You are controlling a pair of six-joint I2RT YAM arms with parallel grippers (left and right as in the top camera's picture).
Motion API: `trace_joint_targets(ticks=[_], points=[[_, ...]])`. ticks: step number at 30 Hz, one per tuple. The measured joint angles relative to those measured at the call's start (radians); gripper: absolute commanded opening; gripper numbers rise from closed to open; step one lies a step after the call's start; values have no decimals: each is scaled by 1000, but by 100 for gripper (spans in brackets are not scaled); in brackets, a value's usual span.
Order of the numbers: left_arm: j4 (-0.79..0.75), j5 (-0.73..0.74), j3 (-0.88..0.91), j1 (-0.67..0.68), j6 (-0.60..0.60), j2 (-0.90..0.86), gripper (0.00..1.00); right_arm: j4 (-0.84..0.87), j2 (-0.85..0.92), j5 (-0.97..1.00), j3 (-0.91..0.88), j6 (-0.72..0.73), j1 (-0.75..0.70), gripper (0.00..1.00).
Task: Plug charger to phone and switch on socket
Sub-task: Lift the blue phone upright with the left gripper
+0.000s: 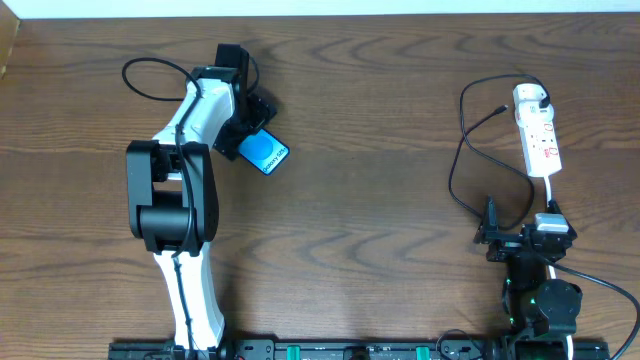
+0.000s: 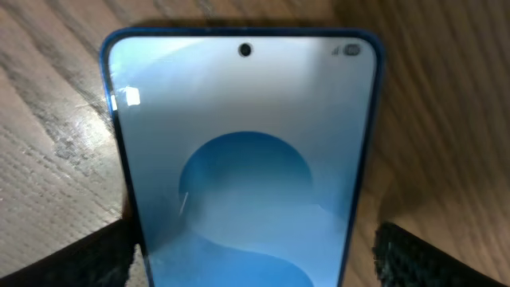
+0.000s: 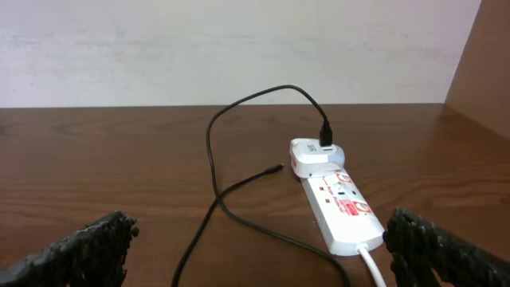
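Phone (image 2: 243, 159) lies between left jaws; socket (image 3: 344, 214) holds charger plug head (image 3: 311, 158).

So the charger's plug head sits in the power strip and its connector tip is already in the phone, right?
No. The plug head of the charger does sit in the socket, but the connector tip lies loose on the table beside it, and the phone is far off on the other side. The overhead view shows this.

Overhead looks straight down, left wrist close over phone (image 2: 243, 159), right wrist faces socket (image 3: 339, 206)
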State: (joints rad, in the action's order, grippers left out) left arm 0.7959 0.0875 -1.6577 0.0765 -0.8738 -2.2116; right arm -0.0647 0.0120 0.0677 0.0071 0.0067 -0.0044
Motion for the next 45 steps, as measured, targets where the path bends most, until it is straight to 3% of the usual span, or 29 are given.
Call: trace_joint_targets(ticks=[26, 39, 45], points=[[93, -30, 0, 36, 40, -5, 75, 0, 0, 0, 0, 0, 0, 99], [79, -35, 10, 37, 95, -2, 74, 0, 0, 0, 0, 0, 0, 99], [61, -40, 31, 37, 98, 9, 64, 0, 0, 0, 0, 0, 0, 99]])
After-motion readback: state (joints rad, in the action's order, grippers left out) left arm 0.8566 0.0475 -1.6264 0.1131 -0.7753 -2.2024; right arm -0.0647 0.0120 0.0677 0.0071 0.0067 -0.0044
